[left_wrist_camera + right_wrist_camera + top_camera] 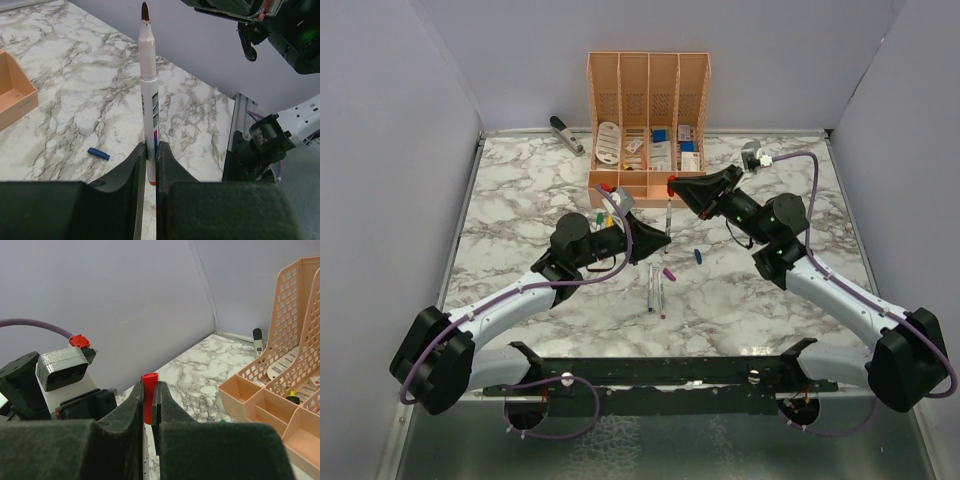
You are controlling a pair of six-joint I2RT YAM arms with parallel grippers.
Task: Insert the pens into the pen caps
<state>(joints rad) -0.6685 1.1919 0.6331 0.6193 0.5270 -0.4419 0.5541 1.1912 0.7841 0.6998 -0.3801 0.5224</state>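
Red cap (148, 399) between right pincer (148, 390) pads

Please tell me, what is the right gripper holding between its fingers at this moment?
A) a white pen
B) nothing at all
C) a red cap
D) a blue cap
C: in the right wrist view the right gripper is shut on a red cap, whose top stands out just above the fingers.

The pen (148, 90) projects upward from between the fingers of the left gripper (151, 149). A loose cap (98, 153) lies on the table (75, 75) to its left. The right gripper (148, 392) clamps a cap (148, 379), and the organiser (260, 390) sits forward of it.
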